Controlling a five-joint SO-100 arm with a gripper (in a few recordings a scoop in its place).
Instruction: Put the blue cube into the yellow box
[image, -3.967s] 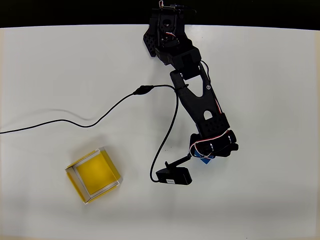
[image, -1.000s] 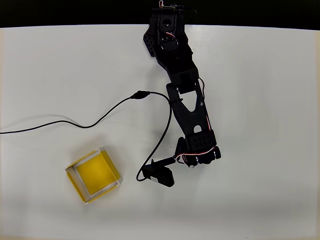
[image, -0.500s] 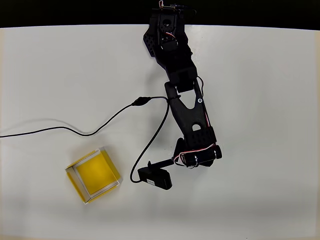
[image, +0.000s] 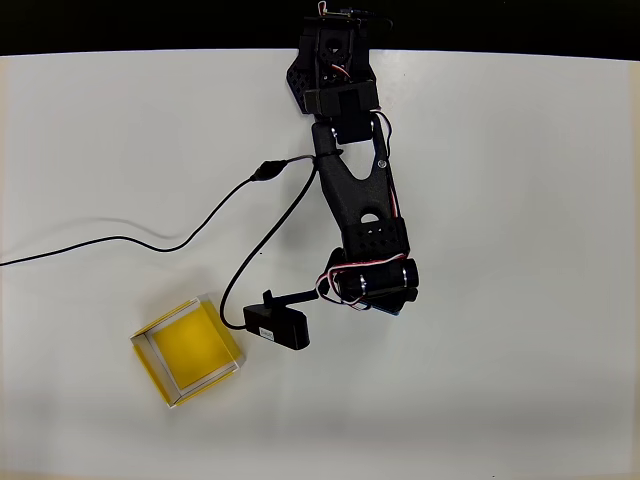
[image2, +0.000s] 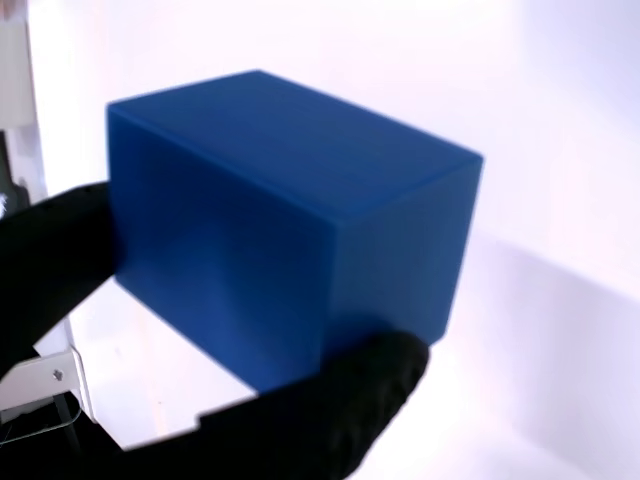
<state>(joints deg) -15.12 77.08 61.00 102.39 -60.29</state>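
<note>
Seen from overhead, your black arm reaches down the picture from its base at the top edge of the white surface. The gripper sits below the wrist motor, and a small sliver of the blue cube shows at the motor's lower edge. In the wrist view the blue cube is very close to the camera, and the gripper's black fingers press against it from the left and from below, so the gripper is clamped on the cube and carries it.

The yellow box rests on the surface at the lower left, turned slightly at an angle, well apart from the gripper. Your small black wrist camera, fixed to the gripper, hangs between the box and the gripper, just beside the box's upper right corner. Its thin black cable curves away across the surface to the left edge.

Compared with 0.5 seconds ago, your wrist has swung to the left and slightly up the picture, toward the box. The wrist camera has moved left with it and now sits nearer the box. The box itself has not shifted.
</note>
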